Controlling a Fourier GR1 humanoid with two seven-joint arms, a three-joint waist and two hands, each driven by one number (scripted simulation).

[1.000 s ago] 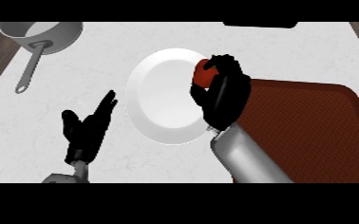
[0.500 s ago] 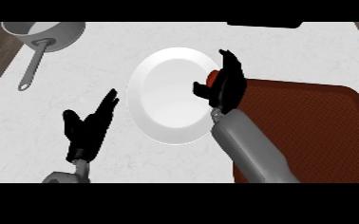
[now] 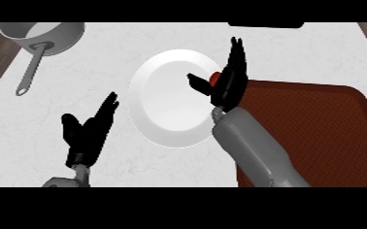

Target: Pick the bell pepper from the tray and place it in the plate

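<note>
The white plate [image 3: 168, 102] lies in the middle of the counter. My right hand [image 3: 228, 85] stands over its right rim, open, with the fingers straight and pointing away from me and the thumb spread to the left. Only a small red patch of the bell pepper [image 3: 215, 79] shows, just behind the palm at the plate's right edge; the hand hides the rest of it. The dark red tray [image 3: 315, 126] lies to the right, under my right forearm. My left hand [image 3: 87, 133] rests open at the lower left, fingers up.
A grey pot [image 3: 50, 33] with a long handle [image 3: 30, 73] sits at the far left corner. A dark object [image 3: 265, 25] lies at the counter's far edge, right of centre.
My right hand has gone from curled round the bell pepper to open with straight fingers, and the pepper now sits mostly hidden behind it. The left hand has not moved.
</note>
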